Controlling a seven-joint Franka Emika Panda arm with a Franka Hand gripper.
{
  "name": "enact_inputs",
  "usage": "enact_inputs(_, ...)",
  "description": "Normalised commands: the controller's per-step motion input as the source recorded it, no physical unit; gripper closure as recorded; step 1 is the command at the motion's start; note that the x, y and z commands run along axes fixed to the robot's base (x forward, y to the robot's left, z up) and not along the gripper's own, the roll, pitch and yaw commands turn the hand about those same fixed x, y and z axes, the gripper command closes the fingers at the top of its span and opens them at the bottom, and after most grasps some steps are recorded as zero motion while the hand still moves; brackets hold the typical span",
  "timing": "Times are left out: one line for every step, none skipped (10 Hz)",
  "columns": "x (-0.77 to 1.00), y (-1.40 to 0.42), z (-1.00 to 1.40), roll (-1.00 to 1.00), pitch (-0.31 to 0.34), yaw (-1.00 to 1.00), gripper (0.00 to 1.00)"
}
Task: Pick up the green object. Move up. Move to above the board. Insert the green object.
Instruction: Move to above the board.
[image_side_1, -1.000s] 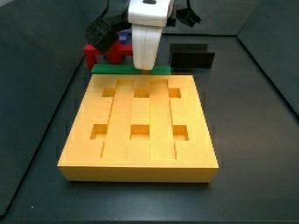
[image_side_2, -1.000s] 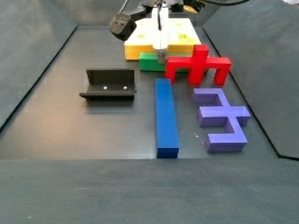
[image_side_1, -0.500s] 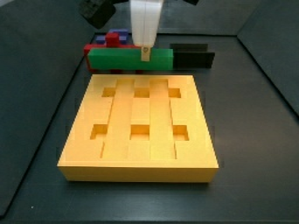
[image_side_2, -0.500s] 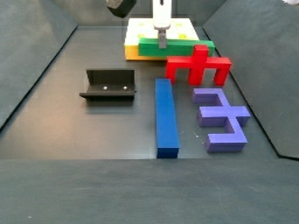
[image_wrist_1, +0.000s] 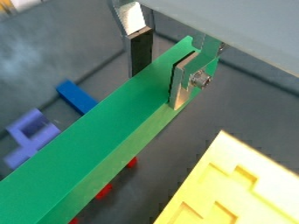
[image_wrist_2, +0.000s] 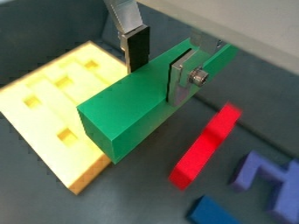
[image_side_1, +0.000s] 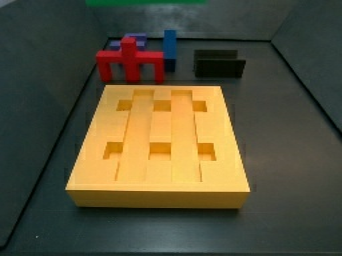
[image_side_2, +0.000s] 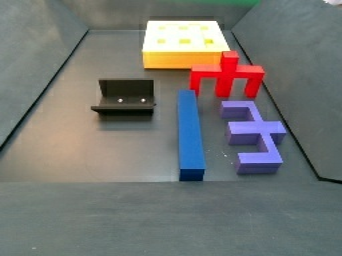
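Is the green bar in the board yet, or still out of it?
Out. In both wrist views the gripper clamps the green bar in the air, clear of the board.

The gripper (image_wrist_1: 163, 59) holds the long green bar (image_wrist_1: 100, 149) in the air, level. The yellow board (image_side_1: 159, 150) lies flat on the floor, holes empty.

Robot lab test cell: dark walled enclosure floor (image_side_2: 80, 120), fixture (image_side_2: 123, 97) on it, colored assembly pieces like the board (image_side_1: 158, 140). Gripper (image_wrist_2: 162, 68) up high, clamping the green object (image_wrist_2: 135, 109).
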Motion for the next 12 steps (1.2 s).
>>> enact_inputs(0.01,0.0,0.87,-0.04,0.072,-0.01,1.0)
enact_inputs(0.04,0.0,0.46,-0.04,0.074,-0.01,1.0)
enact_inputs(0.05,0.0,0.23,-0.04,0.088,-0.01,1.0)
enact_inputs(0.02,0.0,0.19,-0.04,0.093,-0.01,1.0)
enact_inputs(-0.01,-1.4,0.39,-0.01,0.012,1.0,1.0)
enact_inputs(-0.02,-1.4,0.38,0.01,0.011,1.0,1.0)
enact_inputs(0.01,-1.4,0.39,0.01,0.016,1.0,1.0)
enact_inputs(0.05,-1.0,0.29,0.01,0.022,1.0,1.0)
enact_inputs(0.06,-0.65,0.19,0.01,0.03,1.0,1.0)
enact_inputs(0.06,-0.36,0.11,0.02,0.037,1.0,1.0)
enact_inputs(0.06,-0.18,0.07,0.02,0.042,1.0,1.0)
enact_inputs(0.05,-0.08,0.04,0.02,0.049,1.0,1.0)
